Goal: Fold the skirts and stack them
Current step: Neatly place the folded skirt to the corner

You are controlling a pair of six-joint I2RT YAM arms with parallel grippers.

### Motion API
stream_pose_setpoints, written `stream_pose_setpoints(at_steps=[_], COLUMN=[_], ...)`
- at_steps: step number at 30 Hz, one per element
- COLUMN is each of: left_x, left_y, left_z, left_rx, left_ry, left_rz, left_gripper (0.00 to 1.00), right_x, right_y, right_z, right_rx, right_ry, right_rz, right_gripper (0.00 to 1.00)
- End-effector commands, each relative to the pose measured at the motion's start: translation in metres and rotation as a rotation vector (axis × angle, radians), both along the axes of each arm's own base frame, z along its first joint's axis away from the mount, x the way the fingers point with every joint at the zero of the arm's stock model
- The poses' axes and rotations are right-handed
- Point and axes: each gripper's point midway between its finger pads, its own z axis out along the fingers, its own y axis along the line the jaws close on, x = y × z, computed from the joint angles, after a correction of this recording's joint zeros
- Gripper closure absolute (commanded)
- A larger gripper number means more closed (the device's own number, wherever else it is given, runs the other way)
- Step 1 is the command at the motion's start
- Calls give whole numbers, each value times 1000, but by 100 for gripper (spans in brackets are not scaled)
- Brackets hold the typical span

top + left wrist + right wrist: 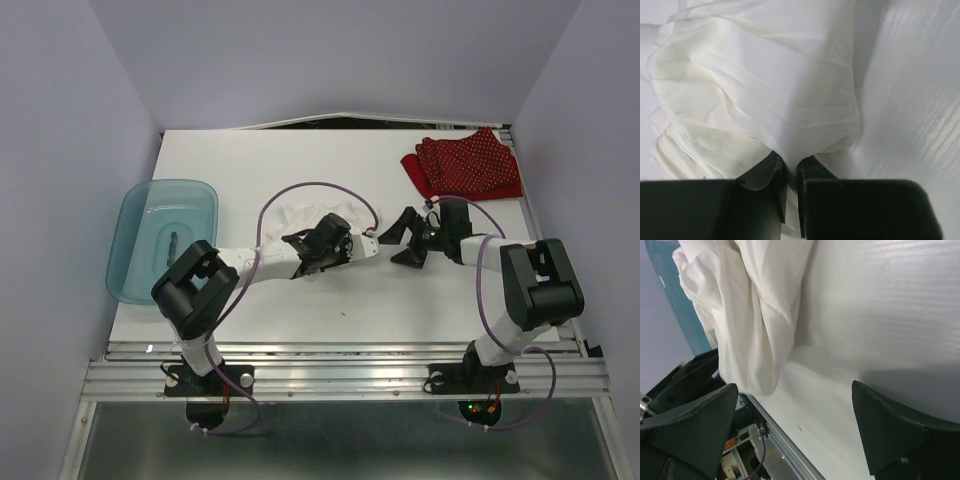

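White skirt (765, 100) pinched in left hand (791, 161); right hand (795, 390) gapes; red skirt (468, 165) only overhead.

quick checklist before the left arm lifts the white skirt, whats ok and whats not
1. left gripper shut on the white skirt: ok, a fold is pinched.
2. right gripper open and empty: ok.
3. white skirt spread flat: not ok, bunched and wrinkled.
4. red skirt out of the way: ok, far right corner.
5. teal tub apart from the cloth: ok.
6. Layers pinched: cannot tell.
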Motion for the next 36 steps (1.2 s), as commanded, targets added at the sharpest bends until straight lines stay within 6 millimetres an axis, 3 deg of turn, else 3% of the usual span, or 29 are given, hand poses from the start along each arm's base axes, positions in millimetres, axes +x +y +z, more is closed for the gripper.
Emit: stream_pose_setpoints(at_steps=[1,4,9,17,19,22,25,26,31,36], left_x=[-4,-3,2,1,2,2,2,2,4,4], left_y=[-27,-31,-36,-42,-42,-39,-38,-38,-42,-46], left_z=[47,52,57,46,44,40,39,40,40,40], left_rx=[-159,-166,-178,-177,-175,-169,-169,-172,-178,-175], left_ry=[-13,-3,1,62,67,78,85,86,95,107], left_rz=[-55,-57,-61,-47,-48,-46,-48,-46,-49,-59], left_gripper=[100,100,100,100,100,100,100,100,100,100], right_x=[33,40,45,43,43,44,44,43,48,41], right_y=[23,43,57,53,43,15,-1,1,8,38], right_z=[18,25,0,1,1,6,22,36,62,58], right_rx=[51,76,56,96,96,91,104,117,176,196], right_ry=[-119,-144,-77,-108,-98,-109,-161,-198,-249,-234], right_rz=[-30,-21,-54,-111,-133,-163,-145,-130,-85,9], right_gripper=[0,0,0,0,0,0,0,0,0,0])
